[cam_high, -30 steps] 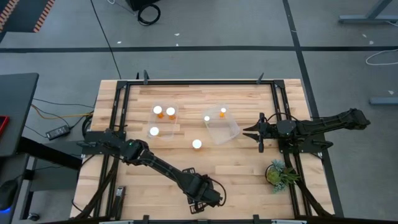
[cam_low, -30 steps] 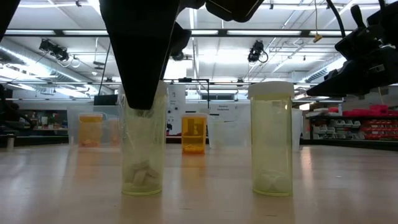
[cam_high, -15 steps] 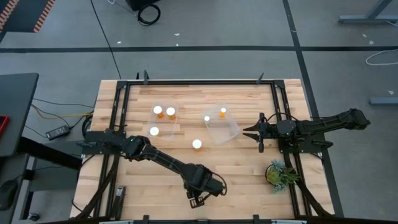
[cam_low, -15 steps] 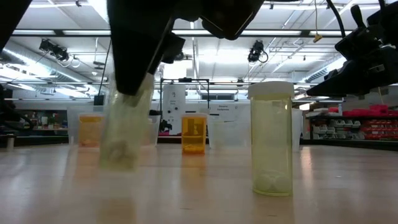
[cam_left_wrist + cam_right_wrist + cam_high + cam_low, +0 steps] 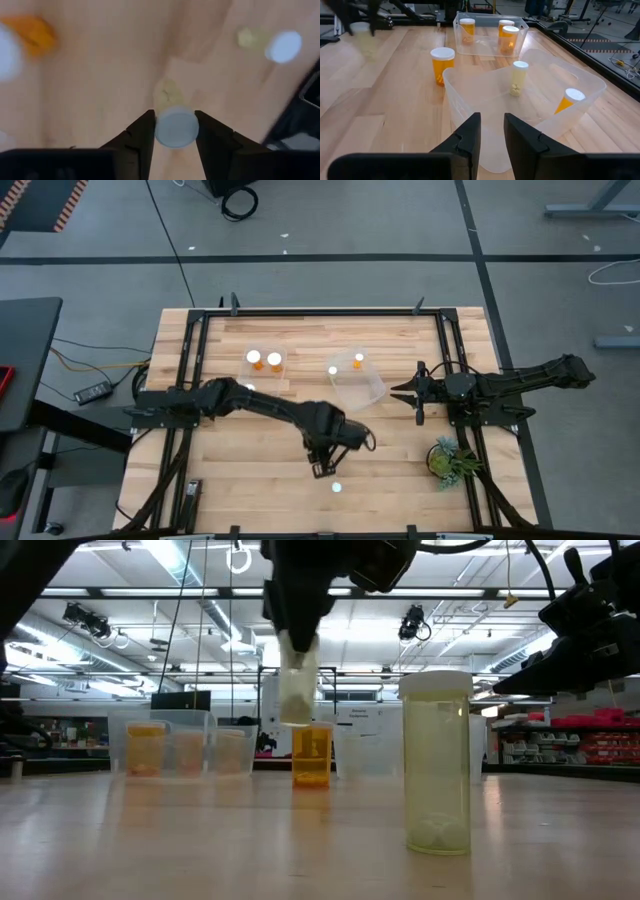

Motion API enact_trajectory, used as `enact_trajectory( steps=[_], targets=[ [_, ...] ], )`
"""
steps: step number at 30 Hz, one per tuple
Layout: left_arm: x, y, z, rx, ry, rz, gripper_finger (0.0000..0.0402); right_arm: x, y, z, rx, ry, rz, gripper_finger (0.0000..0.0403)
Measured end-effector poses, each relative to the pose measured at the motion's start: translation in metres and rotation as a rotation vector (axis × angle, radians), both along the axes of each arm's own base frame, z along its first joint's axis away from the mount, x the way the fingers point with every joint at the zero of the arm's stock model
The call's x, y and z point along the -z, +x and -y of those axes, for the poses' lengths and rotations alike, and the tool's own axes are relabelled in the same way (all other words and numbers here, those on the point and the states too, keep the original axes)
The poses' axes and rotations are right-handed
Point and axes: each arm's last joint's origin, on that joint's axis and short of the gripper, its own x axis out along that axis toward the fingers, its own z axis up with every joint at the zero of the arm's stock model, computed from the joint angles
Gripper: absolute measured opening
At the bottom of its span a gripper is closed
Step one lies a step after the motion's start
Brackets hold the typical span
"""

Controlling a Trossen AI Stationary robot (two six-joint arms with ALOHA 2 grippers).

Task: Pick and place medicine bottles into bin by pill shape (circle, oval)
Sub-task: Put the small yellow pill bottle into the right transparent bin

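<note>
My left gripper [image 5: 321, 463] is near the table's middle, shut on a pale yellow medicine bottle [image 5: 297, 688] with a white cap, held in the air. A second pale bottle [image 5: 437, 765] stands on its base close to the near edge [image 5: 337, 487]. An orange bottle [image 5: 442, 65] stands on the table between the bins. The left bin [image 5: 265, 362] holds three orange bottles. The right bin [image 5: 520, 107] holds a pale bottle [image 5: 519, 77] and an orange one [image 5: 568, 102]. My right gripper [image 5: 415, 394] waits partly open at the right, beside that bin. My left gripper pinches the bottle at its capped top end [image 5: 176, 129] between its two fingers [image 5: 142, 132]. The fingers come from above and point down. The bottle hangs upright below them, lifted clear of the table.
A small green plant [image 5: 450, 458] stands at the near right. A dark metal frame [image 5: 320, 313] runs round the tabletop. Bare wood lies between the bins and the near edge.
My left gripper has lifted the pale bottle off the table near the front edge and carried it up and toward the far edge, toward the bins. The bottle stays upright. The other pale bottle has stayed where it stood.
</note>
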Motion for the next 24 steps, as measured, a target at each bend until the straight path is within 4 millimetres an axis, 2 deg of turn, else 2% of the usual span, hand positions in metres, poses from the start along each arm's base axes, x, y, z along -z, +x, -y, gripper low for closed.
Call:
enact_trajectory(
  steps=[12,22,24],
  targets=[
    [-0.017,0.013,-0.063,0.006,0.039,0.127,0.0133,0.0,0.0,0.0,0.0,0.0,0.0,0.0092],
    [-0.019,0.024,-0.101,-0.03,0.047,0.214,0.0135,0.0,0.0,0.0,0.0,0.0,0.0,0.0092],
    [-0.025,0.026,-0.106,-0.028,0.048,0.237,0.0135,0.0,0.0,0.0,0.0,0.0,0.0,0.0092]
  ],
)
